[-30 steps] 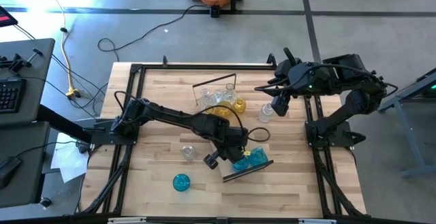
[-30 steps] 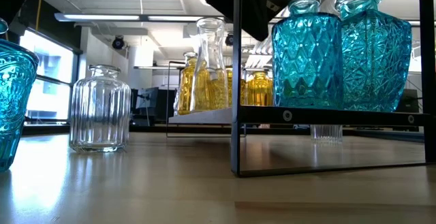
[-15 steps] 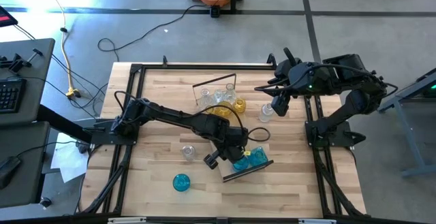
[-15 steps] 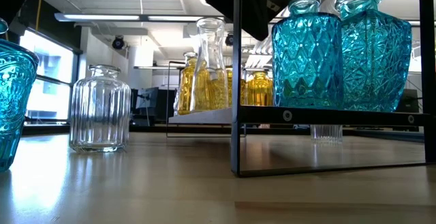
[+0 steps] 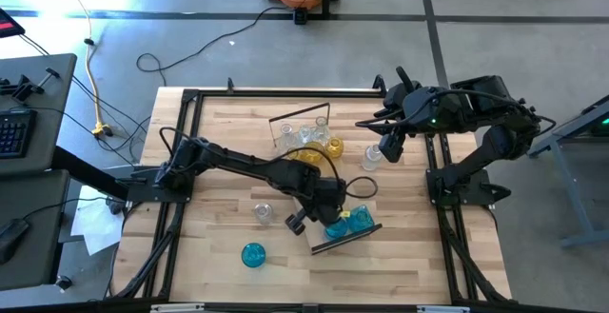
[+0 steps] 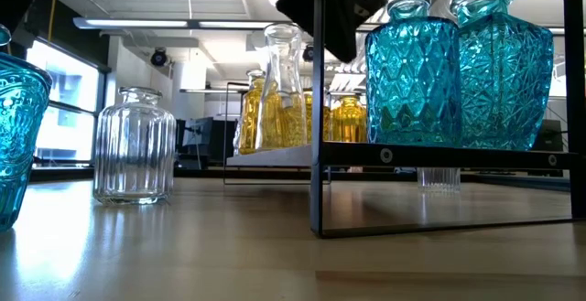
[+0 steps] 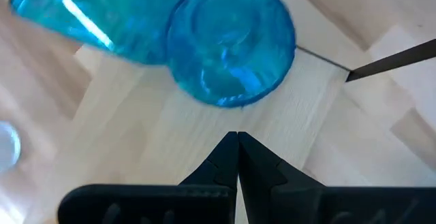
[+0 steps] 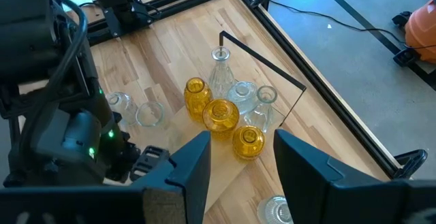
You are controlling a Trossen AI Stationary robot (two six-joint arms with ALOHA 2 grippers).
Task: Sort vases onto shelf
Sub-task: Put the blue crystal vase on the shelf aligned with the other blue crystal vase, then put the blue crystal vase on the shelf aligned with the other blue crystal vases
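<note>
Two blue vases (image 5: 348, 222) stand side by side on the near end of the shelf (image 5: 373, 228), a light plank on a dark frame. In the left wrist view they are the vase (image 7: 230, 41) and its neighbour (image 7: 95, 9) on the plank (image 7: 163, 129). My left gripper (image 7: 237, 142) is shut and hangs slanted down over the plank, just short of the nearer blue vase, touching nothing. My right gripper (image 8: 242, 157) waits open, high at the table's right. The far end of the shelf (image 5: 285, 123) carries yellow vases (image 8: 221, 115) and clear vases (image 8: 242, 91).
On the bare table stand a blue vase (image 5: 252, 254) near the front, a clear vase (image 5: 263, 212) left of the shelf, and a clear vase (image 5: 371, 157) below my right gripper. A dark frame (image 5: 190, 99) rims the tabletop.
</note>
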